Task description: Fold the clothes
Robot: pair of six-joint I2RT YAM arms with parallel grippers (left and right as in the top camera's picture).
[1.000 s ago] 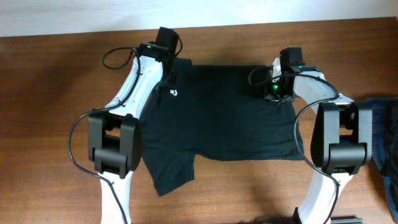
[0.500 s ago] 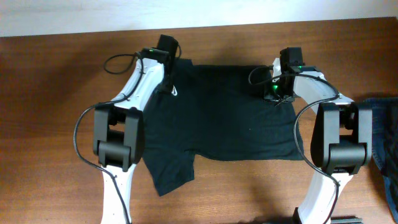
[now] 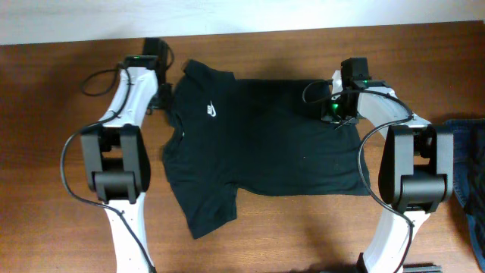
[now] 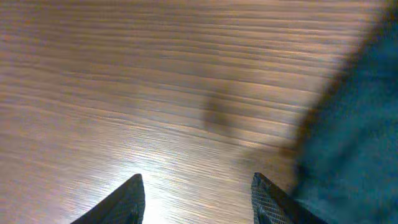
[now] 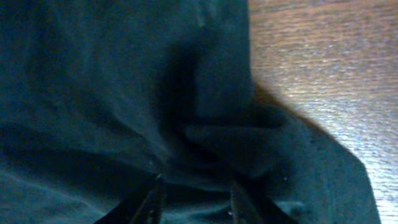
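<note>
Black T-shirt point(image 3: 265, 144) is under the part-open right gripper at one edge; left gripper point(image 4: 196, 185) is spread wide over table point(image 4: 124, 74).

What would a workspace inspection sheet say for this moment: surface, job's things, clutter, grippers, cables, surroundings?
Surface: brown wooden table, grain visible, no damage seen.
Job's things: black short-sleeved T-shirt with a white swoosh logo, lying spread out and wrinkled, not yet folded.
Clutter: blue denim garment at the table's right edge, partly out of frame.
Grippers: left gripper open over bare wood, beside the shirt's edge; right gripper is part open over a bunched fold at the shirt's far right corner.
Cables: black cables loop along both arms.
Surroundings: pale strip beyond the table's far edge; nothing else seen.
</note>
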